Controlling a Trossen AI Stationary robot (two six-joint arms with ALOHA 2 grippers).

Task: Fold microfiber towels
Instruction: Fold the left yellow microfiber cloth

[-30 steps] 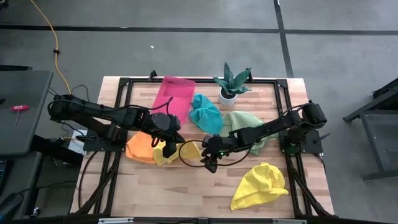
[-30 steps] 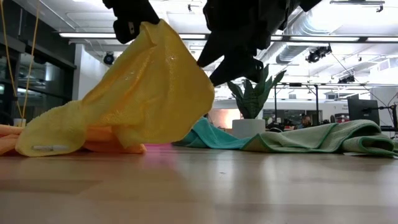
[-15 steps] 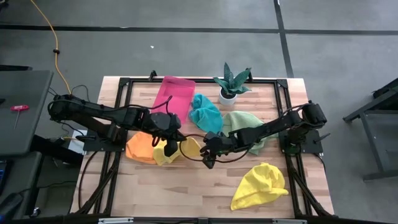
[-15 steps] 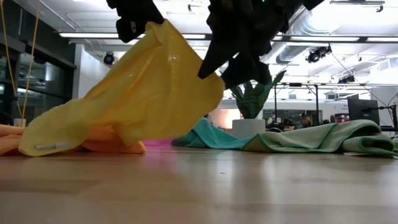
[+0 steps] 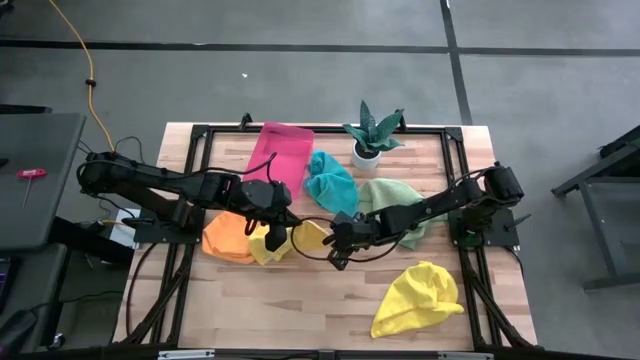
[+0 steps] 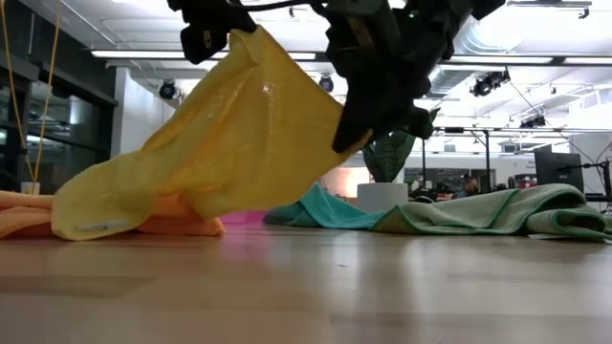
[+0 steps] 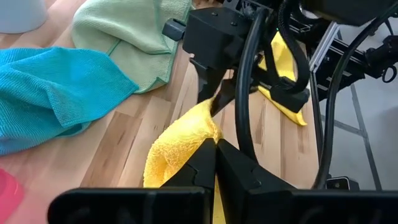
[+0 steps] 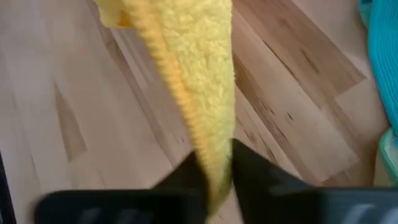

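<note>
Both claws pinched the same yellow towel (image 5: 283,240) above the desk (image 5: 300,300): the left claw (image 5: 272,238) gripped one corner and the right claw (image 5: 338,244) another. Its low end rested on the orange towel (image 5: 225,236).

A light wooden table (image 5: 300,300) carries everything. On it lie an orange towel (image 5: 224,238), teal towel (image 5: 330,183), light green towel (image 5: 392,200), yellow towel (image 5: 418,296), a pink tray (image 5: 280,152) and a potted plant (image 5: 370,135).
</note>
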